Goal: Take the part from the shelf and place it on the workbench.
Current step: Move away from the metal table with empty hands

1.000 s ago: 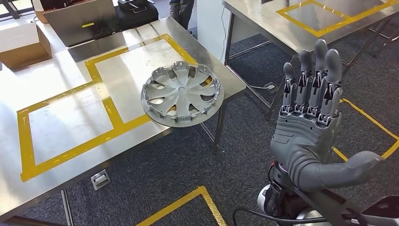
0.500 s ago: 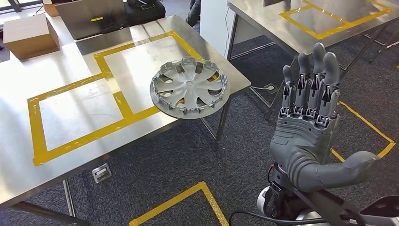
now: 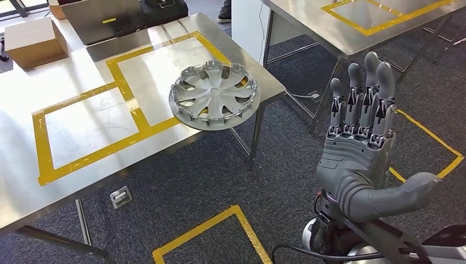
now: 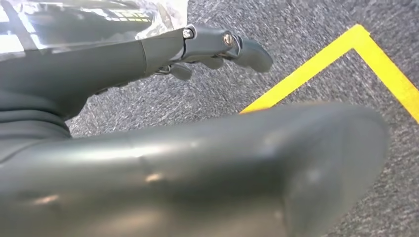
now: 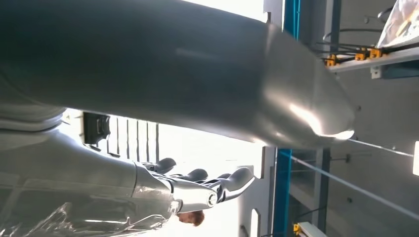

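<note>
- Here, my right robot hand (image 3: 360,143) is raised in front of me, palm facing me, fingers (image 3: 365,91) straight up side by side and the thumb (image 3: 409,192) stuck out to the side; it holds nothing and is open.
- In the right wrist view the same robot hand (image 5: 197,190) shows its thick thumb across the frame and the darker fingers (image 5: 232,180) stretched out, with nothing between them.
- My left robot hand (image 4: 163,59) hangs over the grey carpet (image 4: 316,29); its fingers (image 4: 247,49) reach out loosely apart from the big thumb, and nothing is in its grasp.
- The part, a silver wheel cover (image 3: 213,95), lies flat on the steel table (image 3: 71,165) to my front left, well apart from both robot hands.
- The wheel cover sits at the near right corner of the table, across the yellow tape (image 3: 118,146) that frames the right-hand rectangle, with its near rim sticking out a little past the table's edge.
- A second taped rectangle lies just to the left of it on the same table.
- At the far left of the table stands a cardboard box (image 3: 34,41); beside it, a grey box-like case (image 3: 101,19) that I cannot name.
- Another steel table (image 3: 357,27) with a yellow taped frame stands to the right, beyond my raised robot hand.
- Yellow tape lines (image 3: 211,228) mark the carpet below.
</note>
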Motion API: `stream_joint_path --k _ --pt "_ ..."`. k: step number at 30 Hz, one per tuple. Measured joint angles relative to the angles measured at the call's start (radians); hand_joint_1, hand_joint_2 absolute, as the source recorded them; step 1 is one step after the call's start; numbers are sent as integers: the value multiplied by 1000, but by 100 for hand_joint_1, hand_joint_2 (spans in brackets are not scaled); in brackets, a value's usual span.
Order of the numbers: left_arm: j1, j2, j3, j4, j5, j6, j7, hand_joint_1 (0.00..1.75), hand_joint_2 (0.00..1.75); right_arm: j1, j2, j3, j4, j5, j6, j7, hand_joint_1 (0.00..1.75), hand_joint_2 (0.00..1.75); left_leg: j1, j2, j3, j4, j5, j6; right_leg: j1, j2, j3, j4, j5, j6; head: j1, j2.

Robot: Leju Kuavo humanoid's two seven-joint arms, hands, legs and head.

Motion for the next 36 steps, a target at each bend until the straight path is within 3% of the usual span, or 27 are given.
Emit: stream_joint_path --k 2,3,4,5,7,9,13,15,17,18,19,20,23,25,27,29,30,32,34,35,36 --pt "0 0 0 0 0 0 0 0 0 0 0 0 1 0 0 0 0 0 3 0 -42 126 -75 -8 0 -2 -12 3 7 -4 -2 0" --pt "1 0 0 0 1 0 0 0 0 1 0 0 2 0 0 0 0 0 4 0 -54 174 -94 -10 1 -2 -20 6 11 -4 -3 0" --pt "1 0 0 0 1 0 0 0 0 1 0 0 3 0 0 0 0 0 5 0 -51 190 -95 -11 0 -2 -27 10 13 -2 -3 0" --pt "2 0 0 0 2 0 0 0 0 1 0 0 3 0 0 0 0 0 6 0 -30 168 -78 -12 0 -1 -34 15 15 -1 -3 0" --pt "1 0 0 0 2 0 0 0 0 2 1 0 3 -1 1 0 0 0 7 0 47 45 -25 -9 -1 0 -44 23 18 4 -3 0" --pt "-1 1 0 0 2 1 -1 0 0 1 1 0 4 -2 1 0 0 0 5 -1 99 -53 0 -2 2 1 -53 31 21 13 -3 0" --pt "1 1 0 0 3 1 -3 0 0 2 1 0 5 -4 1 0 0 0 4 0 95 -76 12 24 2 1 -68 38 24 40 -2 0" --pt "1 0 0 0 3 1 -4 0 0 2 1 -2 5 -4 1 0 0 0 7 2 87 -80 22 37 0 3 -93 98 -25 48 2 0" --pt "0 0 0 0 3 1 -6 0 0 4 0 -3 5 -4 1 0 0 0 4 3 77 -79 29 43 -1 3 -139 223 -98 53 6 0" --pt "0 1 0 0 3 1 -6 0 0 5 0 -4 5 -5 1 0 0 0 3 3 73 -78 31 45 -1 3 -156 278 -121 55 7 0" --pt "0 1 0 0 4 1 -6 0 0 5 0 -5 5 -5 1 0 0 0 1 4 68 -77 34 45 -1 3 -160 303 -125 55 7 0" --pt "1 1 0 0 5 1 -6 0 0 6 0 -6 5 -5 1 0 0 0 0 4 65 -76 36 44 -1 3 -146 290 -111 53 7 0" --pt "0 0 0 0 6 1 -6 0 0 5 0 -10 6 -5 1 0 0 0 -3 3 60 -70 39 40 2 3 -43 106 -25 40 7 0" --pt "-1 0 0 0 7 2 -7 0 0 5 0 -11 6 -5 1 0 0 0 -5 4 50 -66 44 31 7 3 -15 39 -8 31 6 0" --pt "-1 0 0 0 8 2 -7 0 0 5 0 -13 6 -6 1 0 0 0 -5 4 40 -64 51 18 8 4 -20 30 -7 24 7 0" --pt "-1 0 0 0 9 2 -8 0 0 4 0 -16 6 -6 1 0 0 0 -5 3 31 -48 32 7 3 2 -23 20 2 12 5 0" --pt "-1 0 0 0 9 2 -8 0 0 4 0 -17 6 -6 1 0 0 0 -4 1 21 -18 5 2 1 0 -25 15 7 6 4 0" --pt "0 0 0 0 10 2 -9 0 0 5 1 -17 7 -7 1 0 0 0 0 0 -17 98 -72 -8 0 -2 -31 15 14 0 1 0" --pt "1 1 0 0 11 2 -9 0 0 5 1 -18 8 -8 1 0 0 0 3 0 -41 192 -110 -14 1 -3 -41 19 20 0 0 0" --pt "1 1 0 0 11 2 -9 0 0 5 1 -18 9 -8 1 0 0 0 4 0 -31 190 -102 -15 0 -3 -46 21 23 1 0 0" --pt "2 1 0 0 11 2 -9 0 0 5 1 -18 9 -8 1 0 0 0 5 0 -3 149 -77 -15 0 -2 -51 24 25 3 0 0"
